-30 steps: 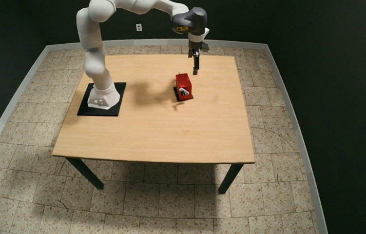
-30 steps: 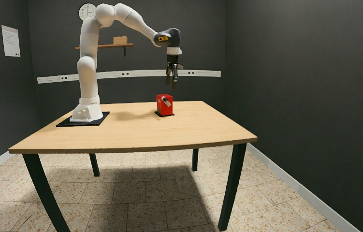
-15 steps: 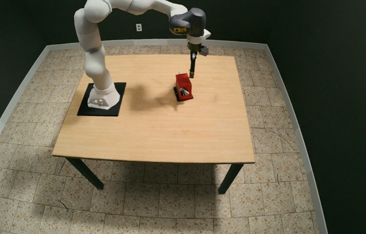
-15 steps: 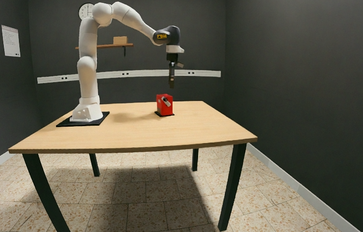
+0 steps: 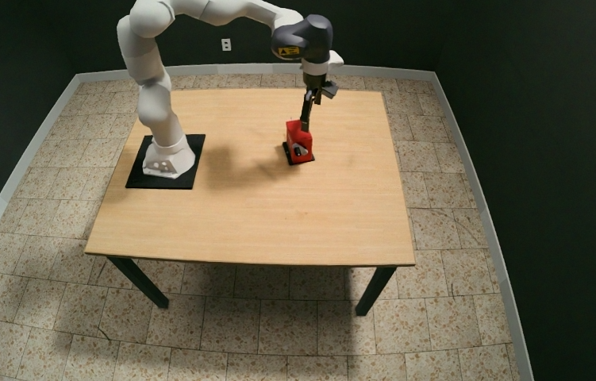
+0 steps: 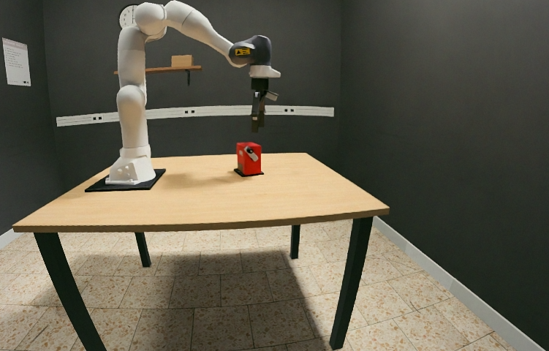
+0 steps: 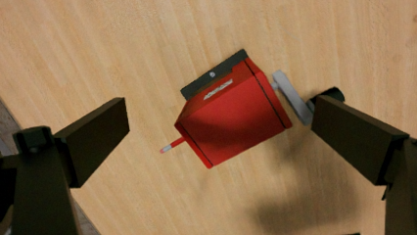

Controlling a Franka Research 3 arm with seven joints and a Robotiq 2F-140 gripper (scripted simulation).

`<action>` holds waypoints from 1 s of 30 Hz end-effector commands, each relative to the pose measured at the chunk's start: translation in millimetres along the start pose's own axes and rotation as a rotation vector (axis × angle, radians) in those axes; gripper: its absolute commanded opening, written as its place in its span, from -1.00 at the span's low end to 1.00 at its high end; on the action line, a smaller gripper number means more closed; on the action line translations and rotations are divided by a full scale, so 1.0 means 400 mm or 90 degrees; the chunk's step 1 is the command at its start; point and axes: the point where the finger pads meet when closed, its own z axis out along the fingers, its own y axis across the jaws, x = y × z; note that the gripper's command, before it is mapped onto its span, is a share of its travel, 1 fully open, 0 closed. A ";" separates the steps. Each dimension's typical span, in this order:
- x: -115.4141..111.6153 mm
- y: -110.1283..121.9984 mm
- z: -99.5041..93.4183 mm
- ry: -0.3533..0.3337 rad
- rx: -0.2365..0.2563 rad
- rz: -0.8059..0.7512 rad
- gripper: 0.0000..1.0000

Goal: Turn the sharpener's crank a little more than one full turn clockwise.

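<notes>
A red box-shaped sharpener (image 5: 298, 140) stands on a black base on the wooden table; it also shows in the exterior view (image 6: 248, 158) and in the wrist view (image 7: 231, 116). Its grey crank (image 7: 292, 96) with a dark knob (image 7: 327, 93) sticks out of one side; the crank also shows in the exterior view (image 6: 249, 153). A red pencil (image 7: 172, 145) pokes out of the opposite side. My gripper (image 6: 257, 123) hangs open and empty straight above the sharpener, fingers pointing down, well clear of it. In the wrist view the fingers straddle the box from above.
The arm's base (image 5: 167, 158) sits on a black plate at the table's left. A wall shelf with a small box (image 6: 181, 61) is far behind.
</notes>
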 end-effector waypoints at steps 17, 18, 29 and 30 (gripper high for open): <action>0.003 0.124 -0.027 0.017 -0.020 0.276 1.00; 0.003 0.129 -0.029 0.018 -0.020 0.286 1.00; 0.001 0.194 -0.043 0.027 -0.024 0.406 1.00; 0.000 0.200 -0.045 0.028 -0.025 0.417 1.00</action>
